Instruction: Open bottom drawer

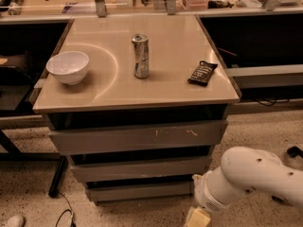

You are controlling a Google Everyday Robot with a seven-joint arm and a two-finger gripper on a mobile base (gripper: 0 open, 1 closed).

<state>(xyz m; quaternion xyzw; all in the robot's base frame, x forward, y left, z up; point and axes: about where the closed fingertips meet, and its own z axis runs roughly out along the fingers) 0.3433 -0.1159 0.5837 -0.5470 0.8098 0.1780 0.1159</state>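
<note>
On the table (118,100), a white bowl (68,66) sits at 9 o'clock of the silver can (140,56), a dark snack packet (202,73) at 3 o'clock. The bottom drawer (139,191) sits shut, lowest under the table; the end effector (198,217) hangs at its 4 o'clock, open or closed I cannot tell

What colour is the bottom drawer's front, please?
Bottom drawer: plain grey, camera view; claw lower right.

Plain grey bottom drawer (139,191) sits shut, pincer (198,218) low beside its right end.
</note>
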